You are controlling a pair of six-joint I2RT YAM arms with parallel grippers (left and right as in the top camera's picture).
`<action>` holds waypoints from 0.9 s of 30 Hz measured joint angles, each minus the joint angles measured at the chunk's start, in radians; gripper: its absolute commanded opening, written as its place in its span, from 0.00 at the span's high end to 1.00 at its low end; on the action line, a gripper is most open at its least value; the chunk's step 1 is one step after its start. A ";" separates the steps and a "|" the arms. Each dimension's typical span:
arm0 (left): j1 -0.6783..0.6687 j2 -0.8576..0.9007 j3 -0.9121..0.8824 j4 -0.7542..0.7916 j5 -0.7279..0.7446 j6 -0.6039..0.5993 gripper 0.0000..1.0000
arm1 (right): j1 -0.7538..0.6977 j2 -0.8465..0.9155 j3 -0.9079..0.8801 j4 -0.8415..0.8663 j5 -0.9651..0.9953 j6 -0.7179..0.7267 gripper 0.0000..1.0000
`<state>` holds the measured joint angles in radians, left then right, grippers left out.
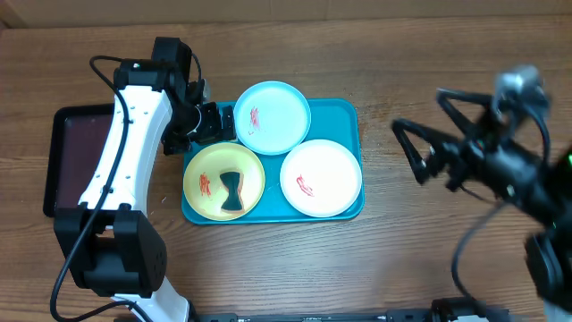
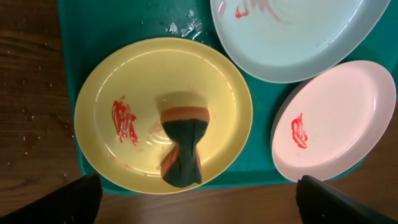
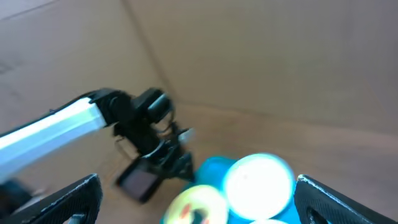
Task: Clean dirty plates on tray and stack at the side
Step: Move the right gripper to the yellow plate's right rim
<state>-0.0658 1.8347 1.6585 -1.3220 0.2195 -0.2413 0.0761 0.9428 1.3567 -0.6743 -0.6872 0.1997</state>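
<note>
The teal tray [image 1: 347,114] holds three plates. The light blue plate [image 1: 273,116] lies at the back, the yellow-green plate [image 1: 207,170] front left, the white plate [image 1: 320,177] front right, each with red smears. A dark green and orange sponge-like wad [image 1: 232,191] lies on the yellow-green plate [image 2: 124,81], loose. My left gripper [image 1: 207,125] hovers at the tray's back-left edge, open and empty, with its fingertips [image 2: 81,202] spread wide in the left wrist view. My right gripper [image 1: 409,152] hangs open and empty to the right of the tray.
A dark maroon tray [image 1: 76,152] sits at the far left, partly under my left arm. Small wet specks dot the teal tray [image 2: 183,26] between the plates. The right wrist view is blurred, showing the left arm [image 3: 62,124] and the plates far below.
</note>
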 measured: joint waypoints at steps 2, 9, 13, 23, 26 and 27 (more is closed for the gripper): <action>0.000 0.000 0.000 -0.014 0.012 0.000 0.00 | 0.018 0.068 0.001 -0.028 -0.041 0.037 0.00; 0.000 0.000 0.000 -0.043 0.031 0.005 0.00 | 0.217 0.382 0.080 -0.394 0.115 0.128 0.00; 0.000 0.000 0.000 -0.040 0.032 0.003 0.00 | 0.309 0.590 0.134 -0.394 0.167 0.157 0.00; 0.000 0.000 0.000 -0.039 0.032 0.000 0.07 | 0.437 0.695 0.137 -0.161 0.311 0.231 0.00; 0.000 0.000 0.000 -0.039 0.032 -0.006 0.13 | 0.460 0.695 0.137 -0.139 0.408 0.239 0.00; 0.000 0.000 0.000 -0.039 0.032 -0.009 0.13 | 0.463 0.695 0.135 -0.128 0.438 0.241 0.00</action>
<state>-0.0658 1.8347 1.6585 -1.3613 0.2512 -0.2501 0.5388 1.6375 1.4914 -0.8024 -0.2497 0.4404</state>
